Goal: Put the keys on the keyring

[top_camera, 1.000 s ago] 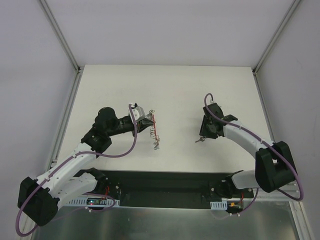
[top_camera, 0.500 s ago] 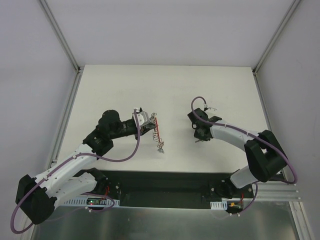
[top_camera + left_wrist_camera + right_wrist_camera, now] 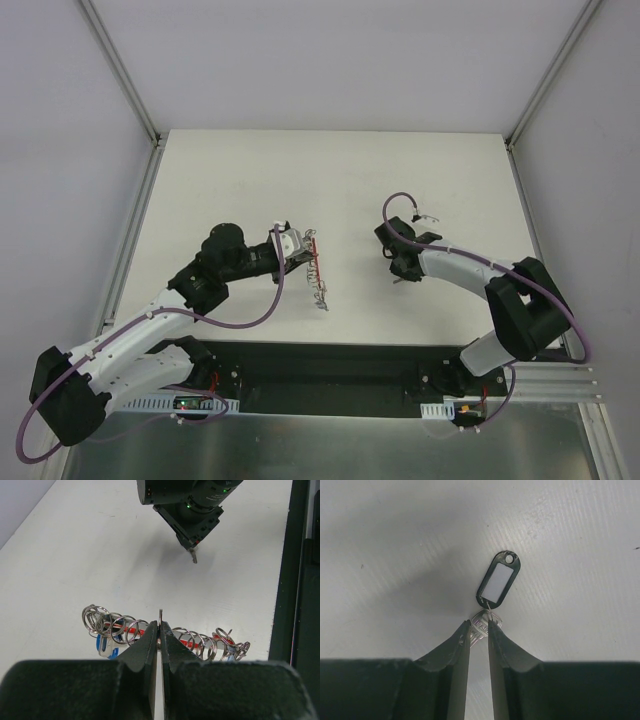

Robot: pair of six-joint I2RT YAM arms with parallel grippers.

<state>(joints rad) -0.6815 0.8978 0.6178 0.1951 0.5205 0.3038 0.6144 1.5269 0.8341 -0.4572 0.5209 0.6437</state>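
The keyring point(image 3: 200, 640) is a row of silvery rings on a red bar with a blue and whitish tag point(image 3: 106, 646) at its left end. My left gripper point(image 3: 160, 630) is shut on one ring, seen edge on, and holds the bunch above the table; it also shows in the top view point(image 3: 315, 268). My right gripper point(image 3: 478, 626) has its fingers part open around a small silvery key point(image 3: 482, 621) joined to a black tag with a white label point(image 3: 497, 582). In the top view the right gripper point(image 3: 403, 270) is right of the keyring, tips down at the table. Blue and red keys are not distinguishable.
The white table point(image 3: 330, 170) is walled at the back and both sides. A black rail point(image 3: 330, 370) with the arm bases runs along the near edge. In the left wrist view the right gripper's black body point(image 3: 192, 510) faces me, the key point(image 3: 193, 556) below it.
My left gripper has carried the keyring a little to the right. My right arm swung left and folded in over the key, then held nearly still.
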